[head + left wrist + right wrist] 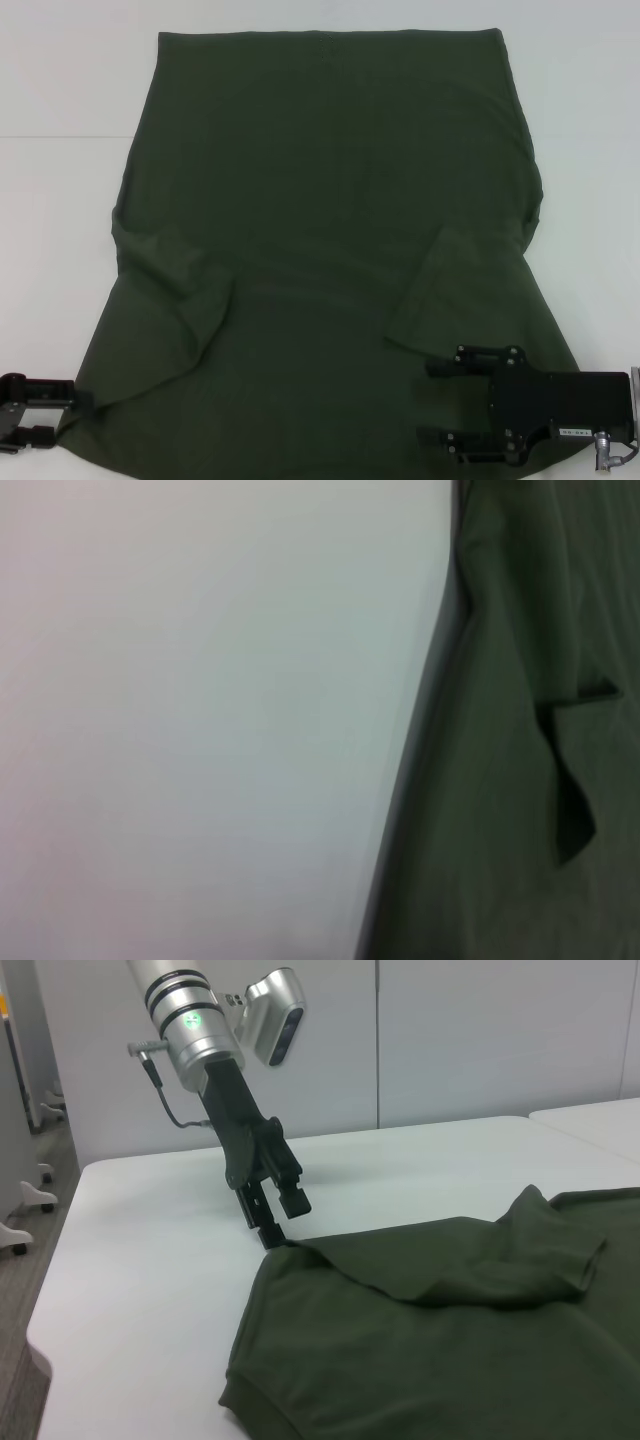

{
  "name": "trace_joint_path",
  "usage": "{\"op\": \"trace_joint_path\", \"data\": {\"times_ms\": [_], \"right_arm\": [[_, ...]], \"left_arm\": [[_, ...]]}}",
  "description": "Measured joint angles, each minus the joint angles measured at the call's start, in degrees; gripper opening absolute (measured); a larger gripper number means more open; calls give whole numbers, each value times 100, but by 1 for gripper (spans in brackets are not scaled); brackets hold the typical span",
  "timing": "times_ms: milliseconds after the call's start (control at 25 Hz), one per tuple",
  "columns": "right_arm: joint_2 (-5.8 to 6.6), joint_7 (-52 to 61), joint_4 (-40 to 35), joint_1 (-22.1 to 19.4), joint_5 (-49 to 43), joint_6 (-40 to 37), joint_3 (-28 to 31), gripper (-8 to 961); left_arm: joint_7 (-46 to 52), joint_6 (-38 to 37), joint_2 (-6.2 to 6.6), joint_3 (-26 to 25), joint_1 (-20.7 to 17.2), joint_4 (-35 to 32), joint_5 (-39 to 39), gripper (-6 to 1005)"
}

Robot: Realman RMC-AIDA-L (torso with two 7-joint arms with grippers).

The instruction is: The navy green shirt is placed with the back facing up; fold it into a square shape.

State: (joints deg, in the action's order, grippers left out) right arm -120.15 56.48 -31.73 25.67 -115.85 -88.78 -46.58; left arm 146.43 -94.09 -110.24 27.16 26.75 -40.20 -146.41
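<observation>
The dark green shirt [320, 200] lies flat on the white table [70, 250], plain side up, covering most of the head view. Both short sleeves are folded inward onto the body, the left sleeve [170, 280] and the right sleeve [440, 290]. My left gripper [65, 415] sits open at the shirt's near left corner. The right wrist view shows the left gripper [280, 1225] with its fingertips down at the cloth's edge beside the shirt [450, 1360]. My right gripper [430, 400] hovers open over the near right part of the shirt. The left wrist view shows mostly bare white table, with the shirt [500, 780] and its side edge on the right.
Bare white table surface [200, 730] lies left of the shirt. The table's edge [45, 1330] drops to grey floor near the left arm. A second white table [600, 1115] stands behind, and wall panels lie beyond it.
</observation>
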Motion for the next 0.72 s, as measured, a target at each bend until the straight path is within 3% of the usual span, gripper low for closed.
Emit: {"op": "trace_joint_path", "data": {"times_ms": [720], "right_arm": [[0, -5, 0, 0, 1, -39, 0, 776]], "left_arm": [[-10, 183, 7, 7, 38, 2, -43, 826]]}}
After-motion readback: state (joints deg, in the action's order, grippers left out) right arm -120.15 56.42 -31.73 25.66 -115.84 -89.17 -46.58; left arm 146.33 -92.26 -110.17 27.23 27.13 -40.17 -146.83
